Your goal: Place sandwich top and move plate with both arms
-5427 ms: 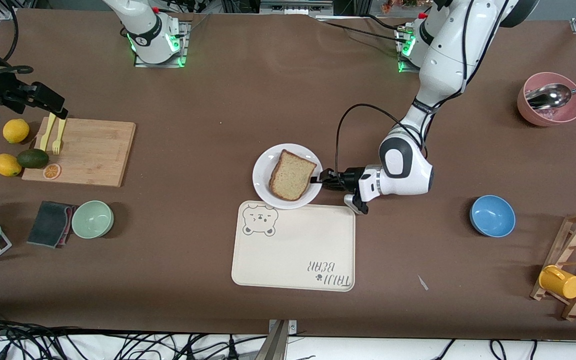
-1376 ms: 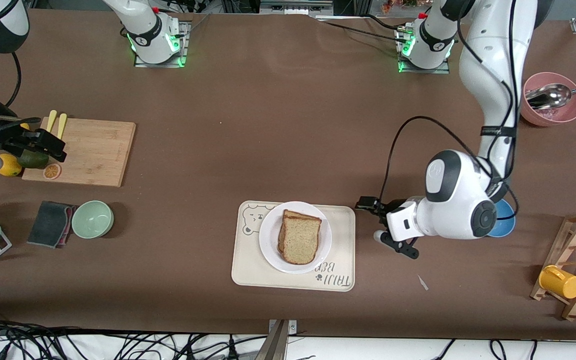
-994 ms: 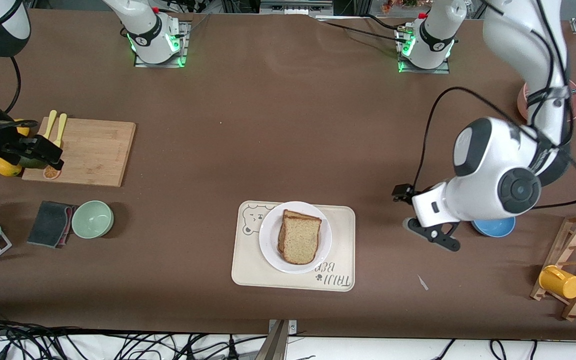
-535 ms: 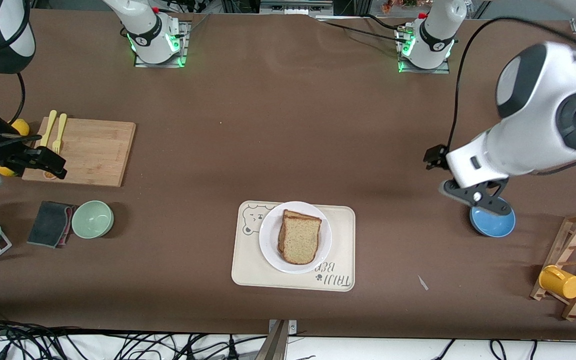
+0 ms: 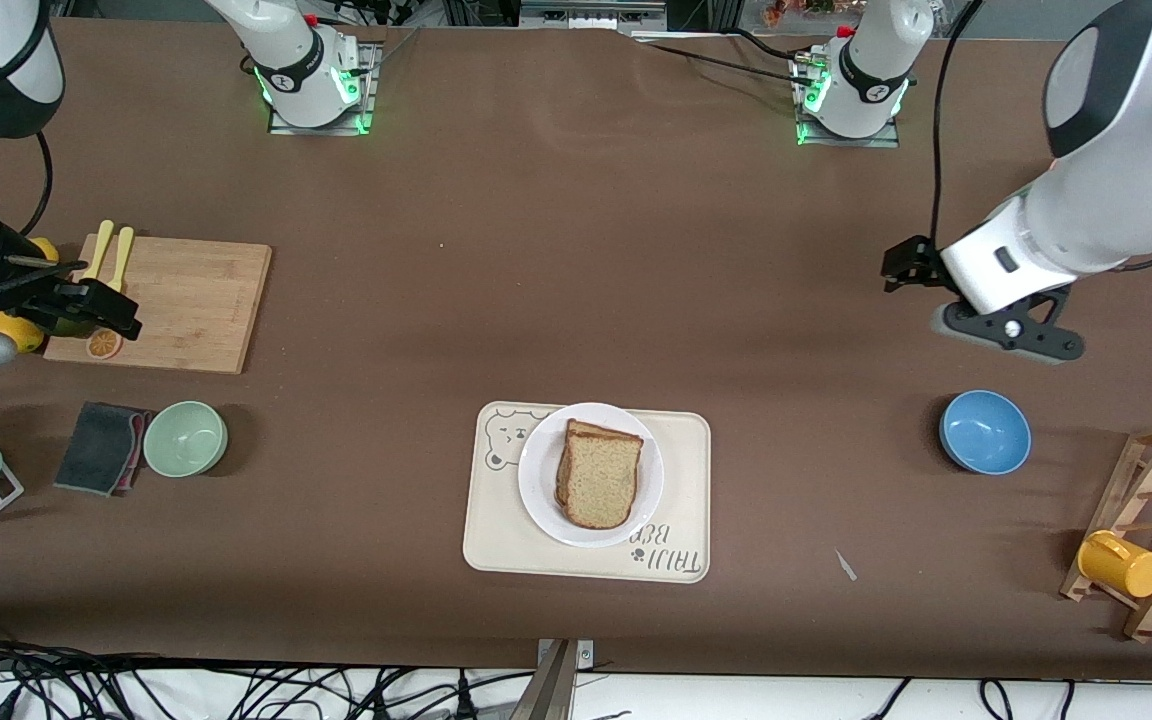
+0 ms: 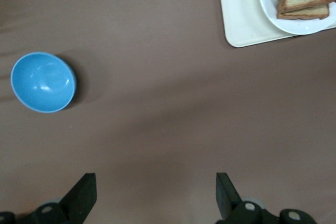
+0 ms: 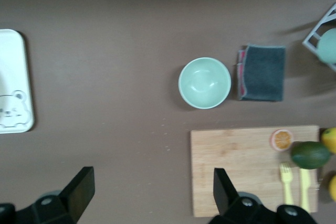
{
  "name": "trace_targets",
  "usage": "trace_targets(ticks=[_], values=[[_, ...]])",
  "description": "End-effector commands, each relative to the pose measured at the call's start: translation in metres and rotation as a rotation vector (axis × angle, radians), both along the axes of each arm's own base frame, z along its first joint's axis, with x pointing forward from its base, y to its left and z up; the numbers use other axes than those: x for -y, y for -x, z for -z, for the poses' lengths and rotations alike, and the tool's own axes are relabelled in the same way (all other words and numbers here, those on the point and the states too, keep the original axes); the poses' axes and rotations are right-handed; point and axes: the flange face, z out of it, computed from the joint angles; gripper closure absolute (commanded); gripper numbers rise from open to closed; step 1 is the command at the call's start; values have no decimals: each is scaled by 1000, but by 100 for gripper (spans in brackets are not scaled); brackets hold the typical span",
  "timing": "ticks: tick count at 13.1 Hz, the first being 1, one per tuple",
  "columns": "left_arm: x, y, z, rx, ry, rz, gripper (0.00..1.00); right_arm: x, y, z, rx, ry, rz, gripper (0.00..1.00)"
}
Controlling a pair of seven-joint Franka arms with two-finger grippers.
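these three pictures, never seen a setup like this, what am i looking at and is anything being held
Two white robot arms stand at a brown table. The big picture looks down from across the table; the two small ones come from cameras on each arm's wrist.

Near the middle, a cream tray carries a white plate with a sandwich, its top slice in place. Elsewhere lie a blue bowl, a green bowl and a cutting board.

Nothing is held. The left gripper is open above bare table, the right gripper open over the board's edge.
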Motion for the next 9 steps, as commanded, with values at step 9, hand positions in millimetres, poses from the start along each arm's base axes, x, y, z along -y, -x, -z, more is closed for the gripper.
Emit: trace_targets(ticks=[9], values=[[-61, 26, -38, 114, -15, -125, 0, 27, 26, -13, -104, 0, -62, 0]])
